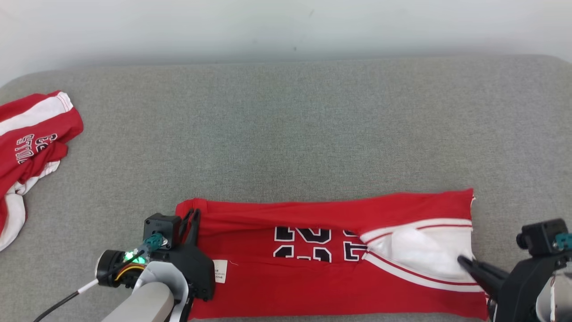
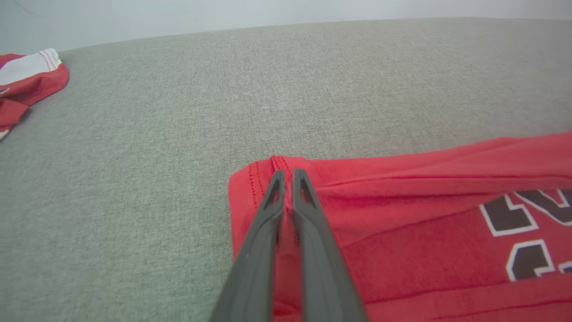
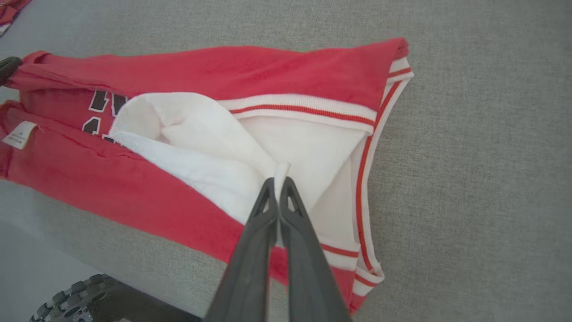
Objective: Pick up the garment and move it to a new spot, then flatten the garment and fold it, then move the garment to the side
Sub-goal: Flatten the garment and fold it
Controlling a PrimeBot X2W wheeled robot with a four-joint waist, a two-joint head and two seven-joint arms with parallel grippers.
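The garment (image 1: 313,273), a red jersey with dark numbers and white red-striped trim, lies folded into a long band near the grey table's front edge. At its left end my left gripper (image 1: 193,214) is shut on the red hem; in the left wrist view the fingertips (image 2: 288,179) pinch a ridge of red cloth (image 2: 402,223). On the right end my right gripper (image 1: 462,261) is shut on a pinch of the white fabric, and the right wrist view shows that pinch rising between the tips (image 3: 278,183) with the garment (image 3: 178,76) stretching away to the left.
A second red and white garment (image 1: 31,138) lies crumpled at the table's far left edge, also in the left wrist view (image 2: 27,80). Bare grey table (image 1: 290,125) stretches behind the band up to a pale wall. My wheeled base (image 3: 67,299) shows below the front edge.
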